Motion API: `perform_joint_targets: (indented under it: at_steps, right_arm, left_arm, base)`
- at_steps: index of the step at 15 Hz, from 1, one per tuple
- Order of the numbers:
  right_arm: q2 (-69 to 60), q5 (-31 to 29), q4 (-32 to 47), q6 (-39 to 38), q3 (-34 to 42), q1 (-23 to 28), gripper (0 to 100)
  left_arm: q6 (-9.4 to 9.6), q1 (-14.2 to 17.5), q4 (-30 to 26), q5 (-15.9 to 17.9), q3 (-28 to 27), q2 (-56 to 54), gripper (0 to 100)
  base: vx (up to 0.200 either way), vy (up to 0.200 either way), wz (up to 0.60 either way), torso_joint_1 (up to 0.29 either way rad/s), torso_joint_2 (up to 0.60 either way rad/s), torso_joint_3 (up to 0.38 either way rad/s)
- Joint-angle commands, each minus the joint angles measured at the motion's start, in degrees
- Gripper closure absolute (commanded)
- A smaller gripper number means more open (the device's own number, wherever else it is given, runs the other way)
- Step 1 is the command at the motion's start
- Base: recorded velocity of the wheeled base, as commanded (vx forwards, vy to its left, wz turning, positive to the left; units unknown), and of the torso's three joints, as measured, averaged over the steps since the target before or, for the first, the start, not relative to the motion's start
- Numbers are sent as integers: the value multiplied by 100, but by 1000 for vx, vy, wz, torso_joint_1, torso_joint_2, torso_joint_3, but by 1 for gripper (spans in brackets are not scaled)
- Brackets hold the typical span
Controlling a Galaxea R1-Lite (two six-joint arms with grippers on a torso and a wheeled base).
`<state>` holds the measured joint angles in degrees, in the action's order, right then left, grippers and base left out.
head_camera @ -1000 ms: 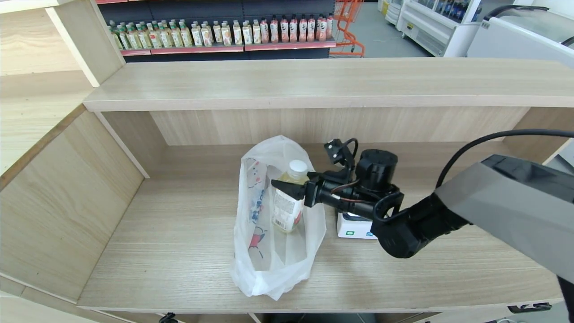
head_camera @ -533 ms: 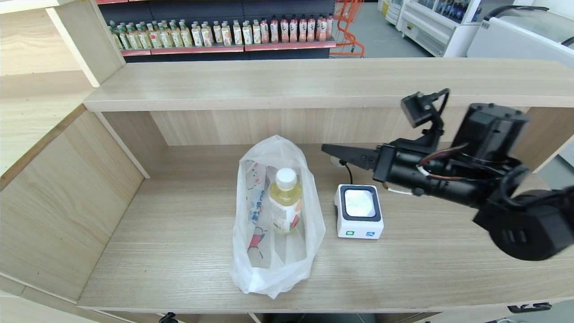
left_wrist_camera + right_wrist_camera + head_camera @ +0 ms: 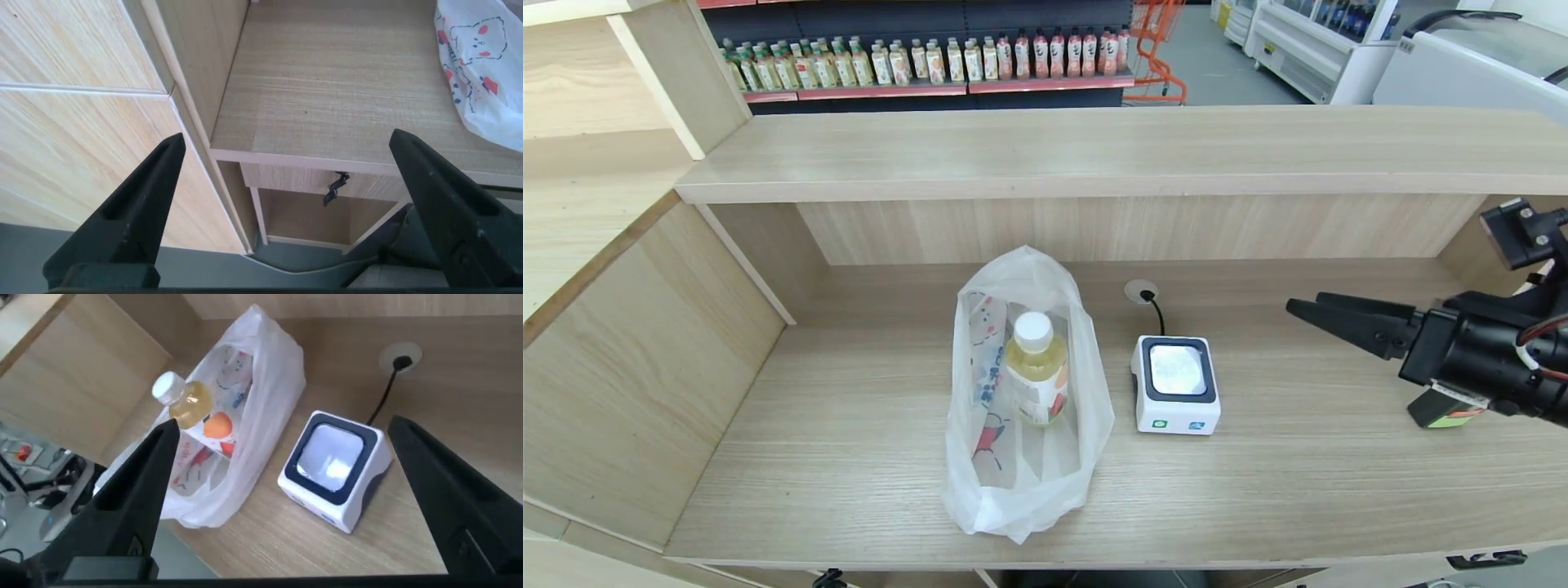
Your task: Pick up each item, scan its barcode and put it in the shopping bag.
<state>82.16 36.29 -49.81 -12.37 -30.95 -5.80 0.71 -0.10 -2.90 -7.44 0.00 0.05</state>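
No words or numbers can be read. The bottle (image 3: pixel 1036 371) has a label (image 3: pixel 1042 402) with print too small to make out. The shopping bag (image 3: pixel 1013 498) shows cartoon figures and blurred blue characters. The scanner (image 3: pixel 1176 388) has a green and a blue badge on its front edge.

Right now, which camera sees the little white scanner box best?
The head view: the scanner sits whole, glass top and front plain. The right wrist view has it whole too, at a slant. The left wrist view faces the counter edge.
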Motion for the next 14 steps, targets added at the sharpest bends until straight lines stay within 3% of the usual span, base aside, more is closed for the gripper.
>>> perform_joint_targets:
  at_steps: [1,7,10,14]
  right_arm:
    - [-174,1,-2,51,142,264,0]
    - [-192,-8,332,174,265,1248,0]
    - [-113,-26,648,886,212,1732,0]
    - [-69,-289,701,1211,28,1916,0]
  left_arm:
    - [0,-8,0,-3,0,153,0]
    - [-18,1,0,-3,0,-5,0]
    - [-18,1,0,-3,0,4,0]
    - [-9,1,0,-3,0,4,0]
  base:
    - [0,0,0,0,0,0]
    - [-200,0,0,5,0,3]
    - [0,0,0,0,0,0]
    - [0,-200,0,7,6,1]
